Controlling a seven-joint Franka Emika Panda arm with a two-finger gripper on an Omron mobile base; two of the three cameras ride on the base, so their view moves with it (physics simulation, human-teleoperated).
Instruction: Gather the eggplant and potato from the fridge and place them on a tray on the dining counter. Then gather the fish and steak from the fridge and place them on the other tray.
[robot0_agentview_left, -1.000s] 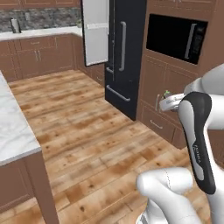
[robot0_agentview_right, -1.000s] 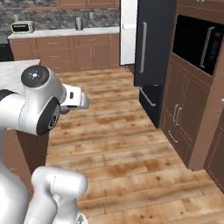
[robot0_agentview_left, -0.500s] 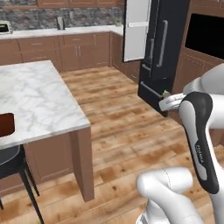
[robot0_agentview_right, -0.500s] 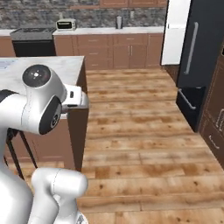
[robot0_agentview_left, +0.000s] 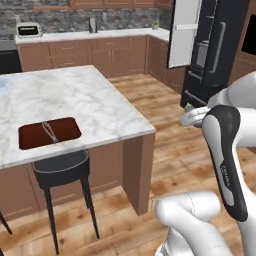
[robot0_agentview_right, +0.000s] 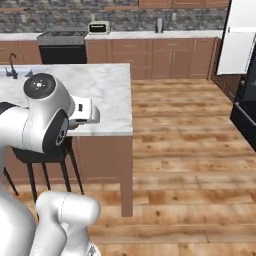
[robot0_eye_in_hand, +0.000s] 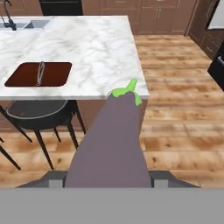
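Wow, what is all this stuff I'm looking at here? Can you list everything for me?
dining counter: one, white grey-veined marble on brown wood, left of the floor.
tray: one, dark red-brown, near the counter's front edge.
tongs: one pair, slender silvery-grey, lying in the tray.
stool: one, black, tucked below the tray.
sink tap: one, black, far end of the counter.
fridge: one, black, a door open, right side.
toaster: one, pale, on the wall counter.
stove: one, black, under the wall counter.
eggplant: one, purple with green cap, held by the hand.
hand: one, closed on the eggplant.
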